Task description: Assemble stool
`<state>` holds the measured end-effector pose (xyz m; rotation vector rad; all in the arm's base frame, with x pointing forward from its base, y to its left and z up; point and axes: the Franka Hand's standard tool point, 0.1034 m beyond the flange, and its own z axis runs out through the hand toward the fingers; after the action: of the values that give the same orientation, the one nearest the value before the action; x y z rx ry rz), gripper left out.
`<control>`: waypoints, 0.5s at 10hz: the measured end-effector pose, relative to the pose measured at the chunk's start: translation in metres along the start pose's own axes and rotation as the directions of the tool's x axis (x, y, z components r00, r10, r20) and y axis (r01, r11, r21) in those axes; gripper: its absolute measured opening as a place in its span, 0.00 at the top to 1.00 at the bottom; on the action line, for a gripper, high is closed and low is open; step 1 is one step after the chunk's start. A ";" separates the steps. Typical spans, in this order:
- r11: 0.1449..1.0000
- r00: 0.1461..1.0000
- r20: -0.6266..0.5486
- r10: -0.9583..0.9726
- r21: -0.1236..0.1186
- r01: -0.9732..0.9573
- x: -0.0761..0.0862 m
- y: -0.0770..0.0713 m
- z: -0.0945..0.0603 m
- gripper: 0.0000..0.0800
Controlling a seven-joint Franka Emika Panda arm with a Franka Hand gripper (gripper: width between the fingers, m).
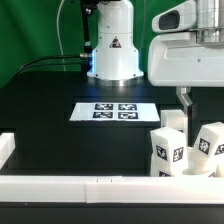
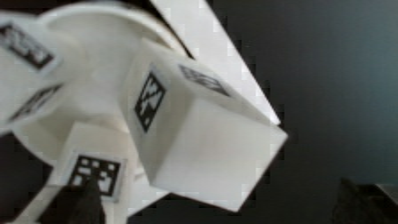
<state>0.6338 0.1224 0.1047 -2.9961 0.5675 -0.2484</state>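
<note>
The stool stands in the lower right of the exterior view, next to the front rail. Two white blocky legs with tags (image 1: 168,150) (image 1: 209,140) point up, and a third (image 1: 173,121) shows behind them. My gripper (image 1: 186,108) hangs just above the legs. In the wrist view the round seat (image 2: 80,60) shows at the upper left, with one tagged leg (image 2: 199,125) close up and another tag (image 2: 96,172) beside it. The dark fingertips (image 2: 29,205) stand far apart at the frame's edges. The gripper (image 2: 205,216) is open and holds nothing.
The marker board (image 1: 113,111) lies mid-table. The robot base (image 1: 112,45) stands at the back. A long white rail (image 1: 80,187) runs along the front, and another rail piece (image 1: 5,148) sits at the exterior view's left.
</note>
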 end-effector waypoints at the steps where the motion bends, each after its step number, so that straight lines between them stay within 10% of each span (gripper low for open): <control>1: 0.996 0.995 0.035 -0.094 -0.010 0.094 -0.005 0.000 0.002 0.19; 5: 0.945 0.940 0.115 -0.321 -0.018 0.325 -0.010 0.007 0.004 0.19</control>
<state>0.6232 0.1201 0.0988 -3.1004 0.0651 -0.0910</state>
